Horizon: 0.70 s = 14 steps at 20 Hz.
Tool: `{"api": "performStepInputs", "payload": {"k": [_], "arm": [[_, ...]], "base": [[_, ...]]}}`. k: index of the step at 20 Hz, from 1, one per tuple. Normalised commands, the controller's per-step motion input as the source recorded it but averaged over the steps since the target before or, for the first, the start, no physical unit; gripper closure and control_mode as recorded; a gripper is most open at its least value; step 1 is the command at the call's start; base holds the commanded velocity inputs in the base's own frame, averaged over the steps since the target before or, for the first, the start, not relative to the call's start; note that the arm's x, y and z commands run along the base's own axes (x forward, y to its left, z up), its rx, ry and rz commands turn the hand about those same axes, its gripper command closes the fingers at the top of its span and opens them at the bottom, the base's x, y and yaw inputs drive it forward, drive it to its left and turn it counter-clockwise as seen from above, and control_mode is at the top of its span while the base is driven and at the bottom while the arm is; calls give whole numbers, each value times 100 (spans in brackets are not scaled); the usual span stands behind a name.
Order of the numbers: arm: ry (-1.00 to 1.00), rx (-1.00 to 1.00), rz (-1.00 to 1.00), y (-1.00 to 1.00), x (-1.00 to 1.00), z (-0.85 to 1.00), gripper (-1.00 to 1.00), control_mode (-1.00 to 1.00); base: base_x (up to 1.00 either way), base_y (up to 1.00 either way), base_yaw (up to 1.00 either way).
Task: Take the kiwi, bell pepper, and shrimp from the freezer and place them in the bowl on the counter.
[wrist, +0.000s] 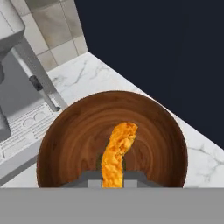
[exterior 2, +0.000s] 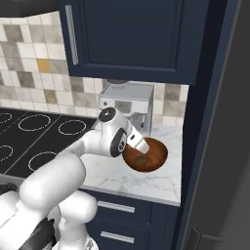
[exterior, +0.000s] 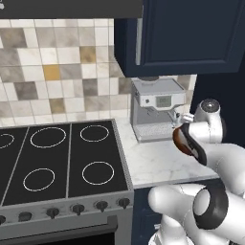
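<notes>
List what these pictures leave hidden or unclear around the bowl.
- Fingers: in the hand view the shrimp and the bottom band cover them.
- Bowl in the left base view: the arm hides most of it.
- Bowl's contents: in the right base view a small olive-brown lump, too small to identify.
- Freezer: beyond every frame.

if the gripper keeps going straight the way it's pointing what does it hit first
Most likely the inside of the bowl on the counter. The gripper, shut on the shrimp, points into it; depth is unclear.
</notes>
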Motion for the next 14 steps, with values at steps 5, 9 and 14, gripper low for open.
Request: {"api": "performStepInputs", "payload": {"k": [5,9,14], "arm": [[5,2,0,-19,46,-56,100,-100],[0,0,0,-27,48,-29,100,-100],[0,0,0,-20,48,-32,-100,-100]], "base": [[0,0,0],[0,0,0],[0,0,0]]}}
